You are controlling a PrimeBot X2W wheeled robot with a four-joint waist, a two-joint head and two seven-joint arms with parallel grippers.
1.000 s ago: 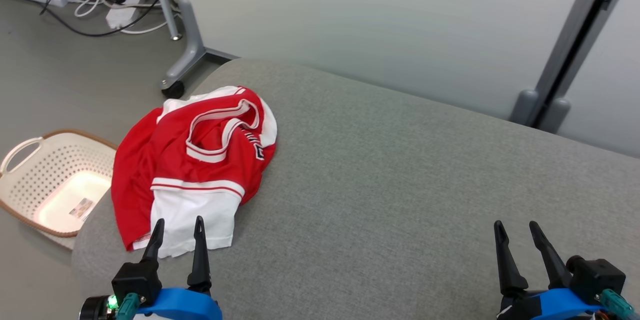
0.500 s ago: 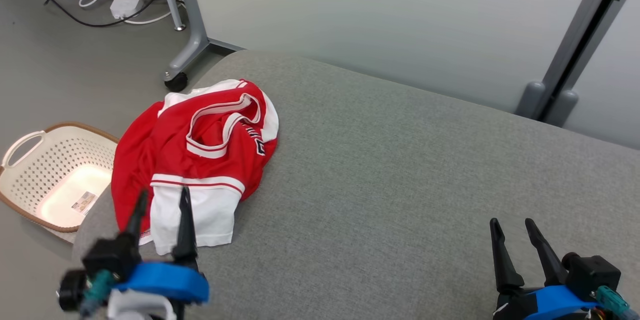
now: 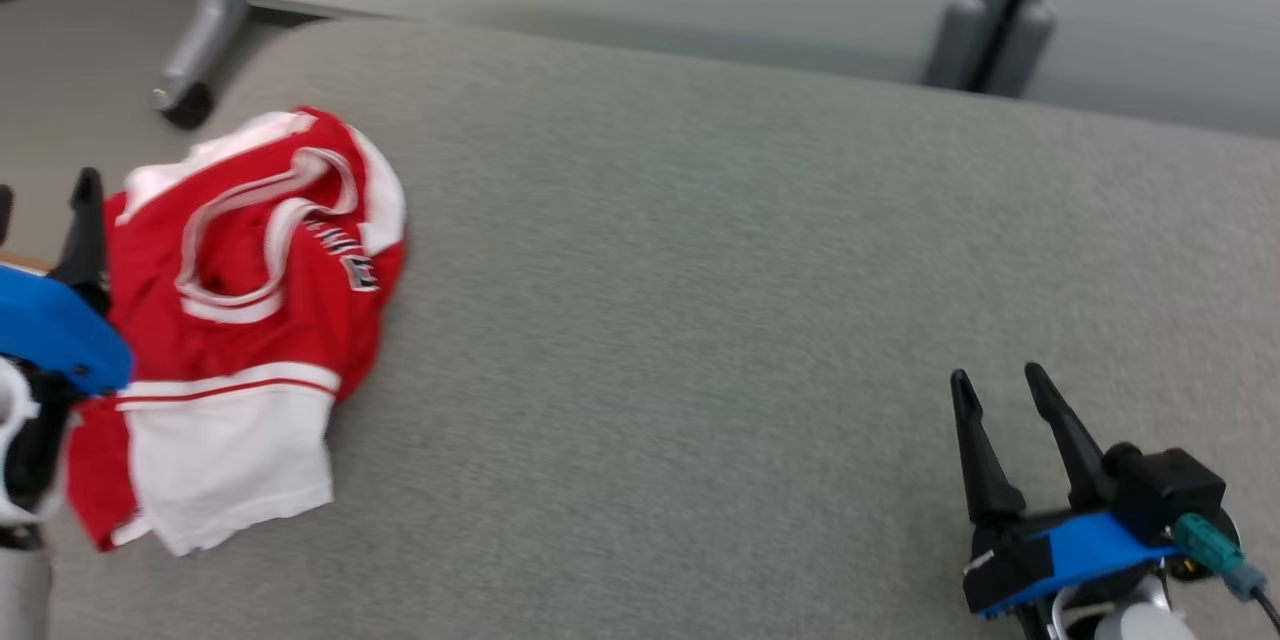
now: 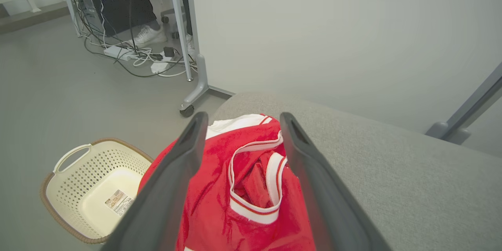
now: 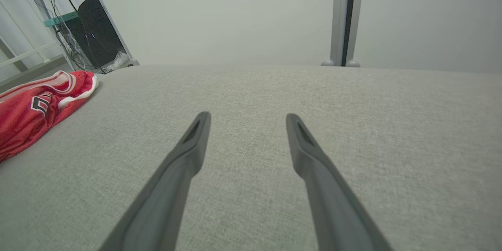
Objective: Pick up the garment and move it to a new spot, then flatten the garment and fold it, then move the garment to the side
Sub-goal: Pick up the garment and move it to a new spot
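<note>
My left gripper (image 4: pixel 242 117) has advanced over the crumpled red-and-white jersey (image 3: pixel 250 320) at the grey fabric couch's (image 3: pixel 700 270) left end, fingers spread (nothing pinched yet); pickup looks close; right gripper (image 3: pixel 1000 385) waits spread.

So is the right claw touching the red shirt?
Apart. In the head view the right gripper sits lower right, the red-and-white jersey far left, bare grey cushion between them.

Garment (image 3: pixel 245 335) on cushion (image 3: pixel 750 300), left end
</note>
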